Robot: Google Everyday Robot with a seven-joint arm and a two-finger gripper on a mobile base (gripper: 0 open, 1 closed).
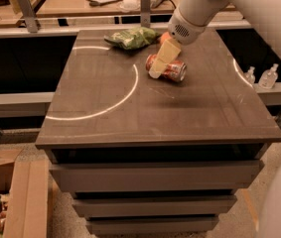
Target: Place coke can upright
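The coke can (172, 70) lies on its side on the dark tabletop (155, 113), toward the back and right of centre, with its silver end facing right. My gripper (155, 72) reaches down from the upper right on the white arm (194, 11). Its cream tip lies over the can's left end, in front of it from this view. I cannot tell whether it touches the can. The can's left part is hidden behind the gripper.
A green bag (131, 36) lies at the back of the table. An orange fruit (163, 35) shows partly behind the arm. Two small clear bottles (259, 76) stand beyond the right edge. Cardboard boxes (11, 192) sit on the floor at lower left.
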